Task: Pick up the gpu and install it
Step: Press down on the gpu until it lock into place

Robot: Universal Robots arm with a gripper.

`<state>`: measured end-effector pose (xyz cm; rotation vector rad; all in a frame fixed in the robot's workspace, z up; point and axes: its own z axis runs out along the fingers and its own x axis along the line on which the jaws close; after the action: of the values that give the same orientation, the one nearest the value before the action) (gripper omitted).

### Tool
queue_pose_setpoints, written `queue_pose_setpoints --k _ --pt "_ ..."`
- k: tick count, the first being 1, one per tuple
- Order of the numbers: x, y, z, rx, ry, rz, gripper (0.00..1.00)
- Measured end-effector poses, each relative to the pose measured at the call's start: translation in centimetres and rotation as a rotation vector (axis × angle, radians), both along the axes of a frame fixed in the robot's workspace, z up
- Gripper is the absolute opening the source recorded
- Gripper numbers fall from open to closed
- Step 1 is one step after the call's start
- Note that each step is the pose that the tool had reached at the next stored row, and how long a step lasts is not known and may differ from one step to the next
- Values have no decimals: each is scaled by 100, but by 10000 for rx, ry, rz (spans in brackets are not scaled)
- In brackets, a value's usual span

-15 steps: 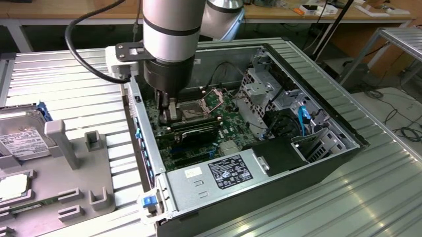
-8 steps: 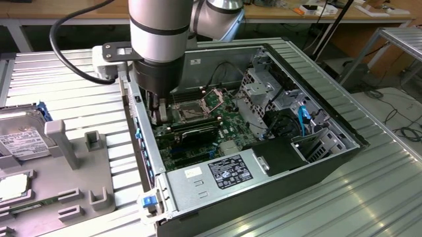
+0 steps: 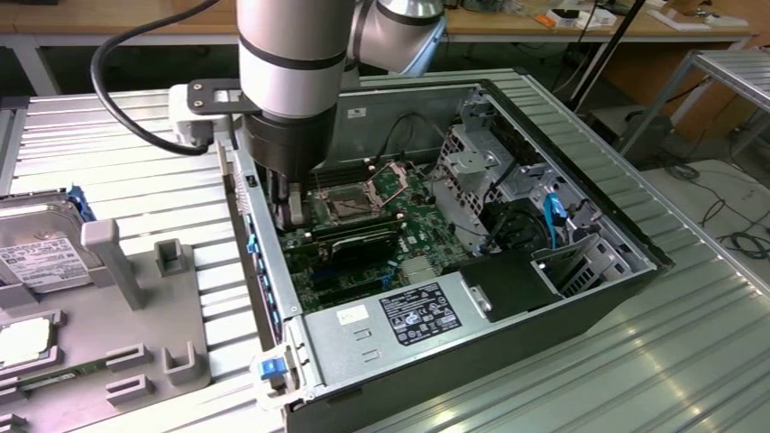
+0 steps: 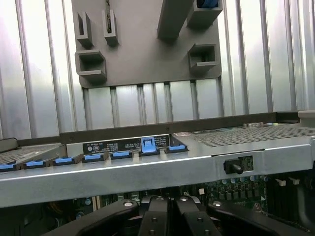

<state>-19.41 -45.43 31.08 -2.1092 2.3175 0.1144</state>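
Left to right in the exterior view: hard drive sat at the far left on the grey parts fixture, and the fixture pockets nearest the case were bare

The gpu was not on the fixture. It was inside the open PC case, black cooler showing, lying across the motherboard just below the CPU socket and in line with the expansion slots

End effector was down inside the case at the rear wall, right at the gpu's bracket end. Couldn't tell whether it was clamped or released, nor whether it was touching the card; contact point was hidden behind the wrist

Wrist view looked over the case rim at the row of blue slot latches, with motherboard below and the fixture beyond on the ribbed worktop

Power supply and blue cable further right looked undisturbed

My read: pick and carry were done and the card was at the slot. Full seating couldn't be confirmed from these angles, so I judged it late stage, in or just around insertion
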Motion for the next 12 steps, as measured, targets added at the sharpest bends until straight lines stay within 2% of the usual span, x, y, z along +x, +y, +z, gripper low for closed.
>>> queue_pose_setpoints --k 2,3,4,8,12 --pt "-1 -2 2 -4 15 -18 11" --pt "1 -3 2 -3 66 -32 11" --pt "0 -3 14 -1 255 -99 11" --pt "0 -4 12 -3 262 -124 11" --pt "0 -34 -2 -5 264 -150 11"
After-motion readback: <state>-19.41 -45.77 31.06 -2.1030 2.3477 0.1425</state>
